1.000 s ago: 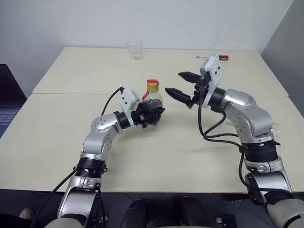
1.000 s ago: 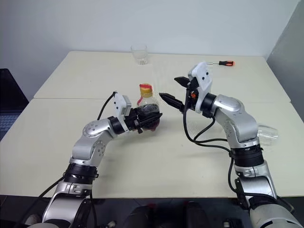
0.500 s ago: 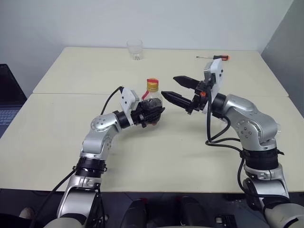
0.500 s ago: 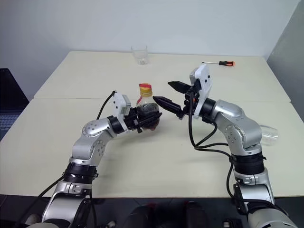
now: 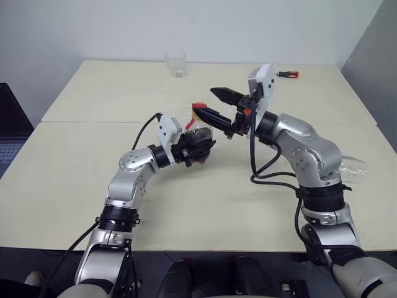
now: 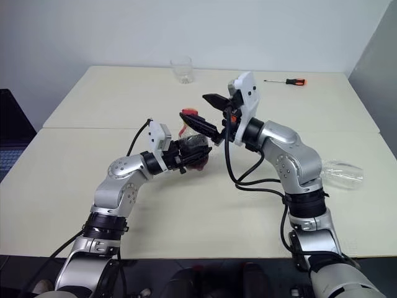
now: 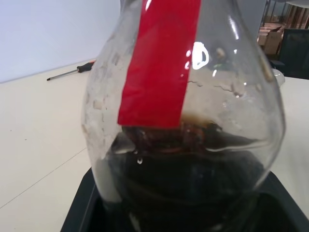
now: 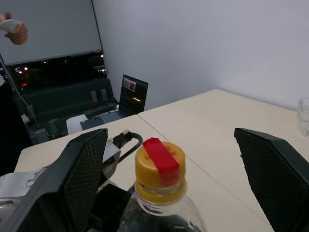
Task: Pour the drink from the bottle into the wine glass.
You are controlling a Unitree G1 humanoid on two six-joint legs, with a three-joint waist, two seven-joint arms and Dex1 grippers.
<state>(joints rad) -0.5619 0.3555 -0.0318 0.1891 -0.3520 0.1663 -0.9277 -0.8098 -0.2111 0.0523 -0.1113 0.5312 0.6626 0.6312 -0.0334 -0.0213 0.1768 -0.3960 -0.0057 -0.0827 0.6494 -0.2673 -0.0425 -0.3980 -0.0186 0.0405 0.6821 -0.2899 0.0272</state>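
Observation:
My left gripper [image 5: 197, 148] is shut on the bulbous body of the small clear bottle [image 5: 197, 131] and holds it upright above the table [image 5: 74, 180]. The dark drink [image 7: 183, 179] fills the bottle's lower part. The bottle's yellow-and-red cap [image 8: 159, 166] stands between the two black fingers of my right gripper [image 5: 214, 105], which is open wide and apart from the cap on both sides. The wine glass [image 6: 342, 173] lies on its side at the table's right, partly hidden behind my right arm.
A short clear tumbler [image 5: 176, 64] stands at the table's far edge. A screwdriver [image 5: 286, 74] with an orange handle lies at the far right. A laptop [image 5: 9, 124] sits off the table's left side. A person's hand [image 8: 14, 29] shows far back.
My right gripper has swung left and up, from beside the bottle to around its cap, staying open. My left gripper and the bottle have not moved.

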